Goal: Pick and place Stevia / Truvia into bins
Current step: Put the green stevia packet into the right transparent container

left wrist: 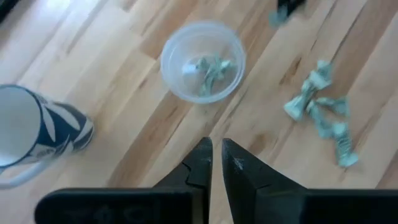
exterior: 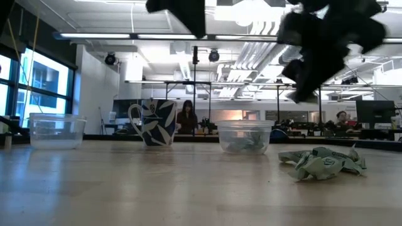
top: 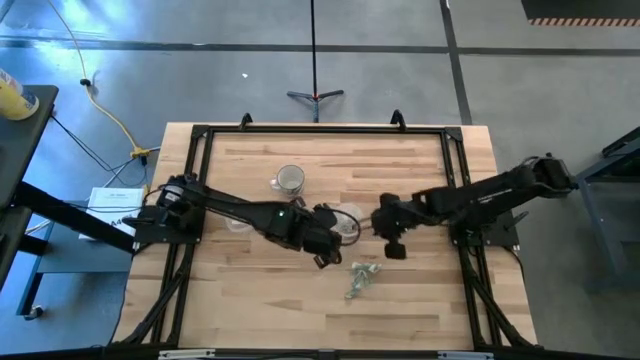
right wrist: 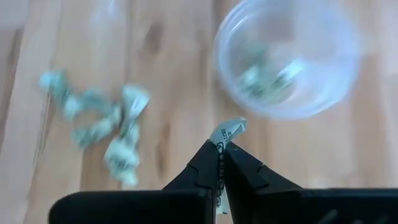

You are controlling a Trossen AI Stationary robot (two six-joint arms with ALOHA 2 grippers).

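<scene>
Right end effector (right wrist: pixel 220 149) pinches one packet (right wrist: pixel 229 130) above the worktop (top: pixel 260 300), near the clear cup (top: pixel 345 222) that already contains several packets. Left end effector (left wrist: pixel 216 163), fingers nearly closed and empty, hovers beside the same cup. Loose Stevia packets (top: pixel 362 278) lie heaped on the wood nearby. A second cup (exterior: pixel 56 130) and a patterned mug (top: pixel 288 180) stand apart.

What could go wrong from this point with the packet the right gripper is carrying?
The right gripper pinches the packet across its middle, but it may still slip out before reaching the cup. The left gripper sits close beside that cup, so the arms might bump during the drop.
</scene>
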